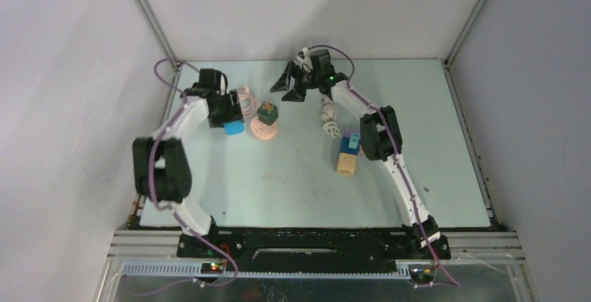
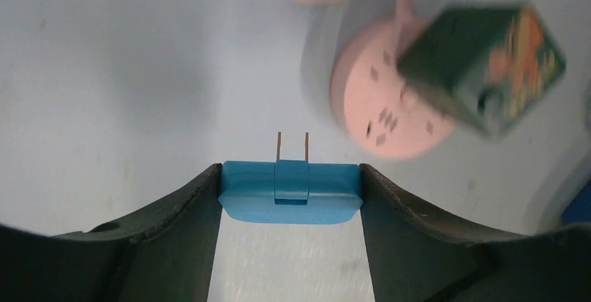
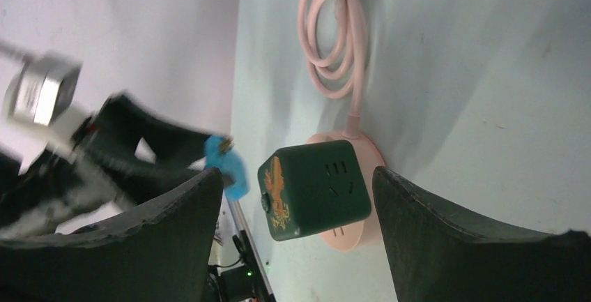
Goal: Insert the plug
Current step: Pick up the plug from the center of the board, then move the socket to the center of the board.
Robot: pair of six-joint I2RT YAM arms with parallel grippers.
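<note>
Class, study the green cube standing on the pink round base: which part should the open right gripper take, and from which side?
Probably its two opposite flat side faces, coming from above: the green cube is boxy, the pink base blocks it underneath, and the right gripper shows it framed between its open jaws.

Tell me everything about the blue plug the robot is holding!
The blue plug is a smooth, rounded plastic block with two thin coppery prongs sticking straight out of its raised middle. The left gripper pinches it by its two ends, holding it level. The prongs are bare, not in anything yet. The round pink socket lies off to one side, not touching it.
</note>
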